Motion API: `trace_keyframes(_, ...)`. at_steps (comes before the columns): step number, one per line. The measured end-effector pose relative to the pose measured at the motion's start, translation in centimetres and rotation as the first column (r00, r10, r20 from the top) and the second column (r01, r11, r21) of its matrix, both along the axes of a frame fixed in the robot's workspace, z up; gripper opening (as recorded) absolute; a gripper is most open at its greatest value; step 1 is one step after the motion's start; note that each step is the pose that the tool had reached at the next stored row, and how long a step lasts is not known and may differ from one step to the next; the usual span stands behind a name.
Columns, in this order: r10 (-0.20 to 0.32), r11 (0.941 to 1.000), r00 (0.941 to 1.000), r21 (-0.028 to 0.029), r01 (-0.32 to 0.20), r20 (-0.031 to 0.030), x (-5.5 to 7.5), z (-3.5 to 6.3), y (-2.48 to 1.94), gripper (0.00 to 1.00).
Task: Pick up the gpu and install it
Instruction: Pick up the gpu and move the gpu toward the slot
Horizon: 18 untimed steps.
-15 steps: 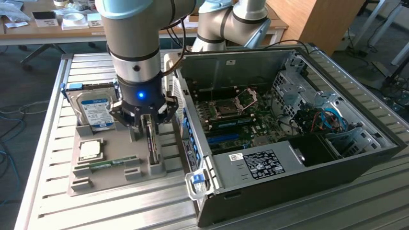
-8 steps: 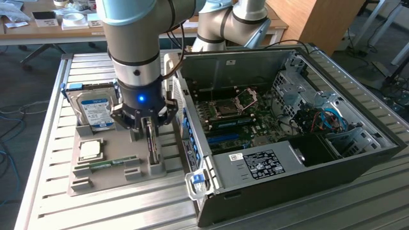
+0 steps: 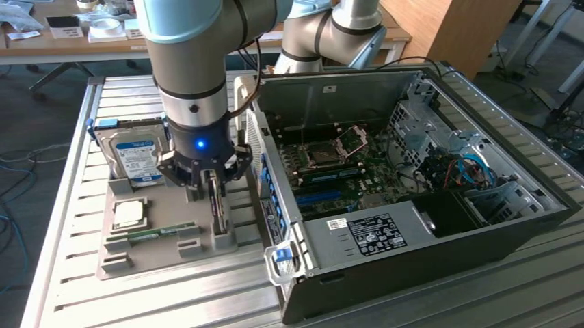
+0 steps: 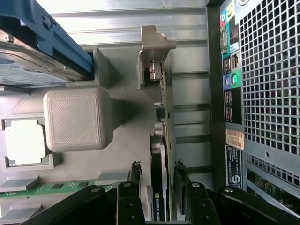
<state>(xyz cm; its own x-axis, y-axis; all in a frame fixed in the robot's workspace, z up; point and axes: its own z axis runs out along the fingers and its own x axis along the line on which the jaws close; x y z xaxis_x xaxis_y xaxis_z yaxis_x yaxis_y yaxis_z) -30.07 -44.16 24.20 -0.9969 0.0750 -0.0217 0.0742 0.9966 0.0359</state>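
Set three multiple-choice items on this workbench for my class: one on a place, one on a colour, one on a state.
1. The gpu stands: A on the floor; B on edge in the grey tray; C on a chair.
2. The hard drive has a label that is: A red; B blue and white; C yellow.
3. The computer case is: A closed; B open-sided; C upside down.
Answers: B, it sits slotted upright in the grey tray; B, the printed face shows those colours; B, its motherboard is exposed.

Thin gpu [image 3: 219, 215] upright on edge in grey holder [image 3: 164, 205], green board, dark face
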Motion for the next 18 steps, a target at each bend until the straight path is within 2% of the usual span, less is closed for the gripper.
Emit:
trace_keyframes(6,0.0,1.0,1.0,-0.0001,0.0,-0.0001,0.07,-0.4,0.22,0.42)
trace_keyframes(18,0.0,1.0,1.0,0.0001,0.0,0.0,0.29,-0.58,0.23,0.42)
